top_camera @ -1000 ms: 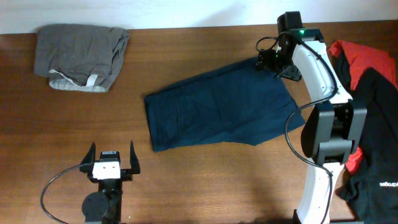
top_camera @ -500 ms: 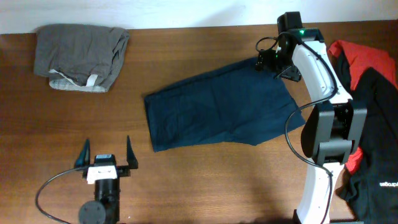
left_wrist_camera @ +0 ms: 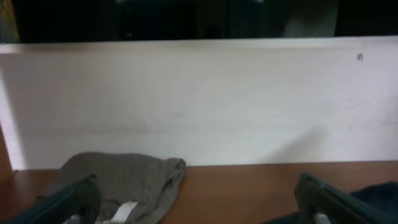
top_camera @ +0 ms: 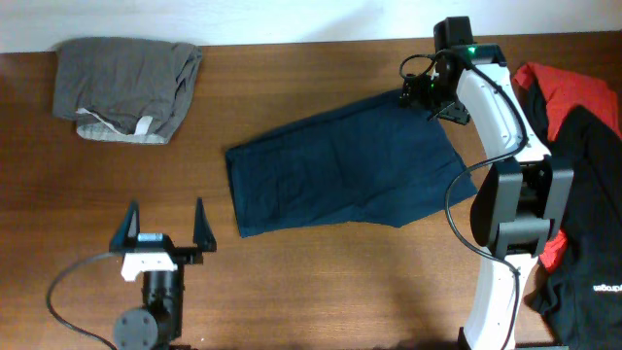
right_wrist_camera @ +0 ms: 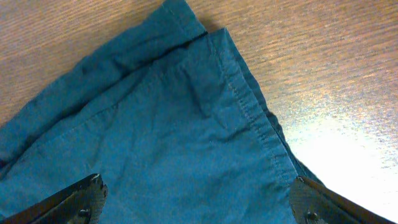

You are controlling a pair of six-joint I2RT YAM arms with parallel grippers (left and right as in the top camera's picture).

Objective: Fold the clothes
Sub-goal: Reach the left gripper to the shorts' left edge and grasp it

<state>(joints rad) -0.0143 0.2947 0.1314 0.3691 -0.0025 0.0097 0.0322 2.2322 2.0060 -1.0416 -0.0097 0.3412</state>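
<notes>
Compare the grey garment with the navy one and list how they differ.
The grey garment is bunched into a compact bundle with a pale band showing; the navy garment lies spread out flat. The navy garment covers much more of the table than the grey garment. The grey garment sits at the far left, the navy garment near the middle. Both are plain soft cloth.

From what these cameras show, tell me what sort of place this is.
Probably an indoor robot test bench for laundry folding: a wooden table against a plain white wall, a left arm and right arm at it, and garments laid out: navy shorts, a grey piece, a red-and-black pile.
</notes>
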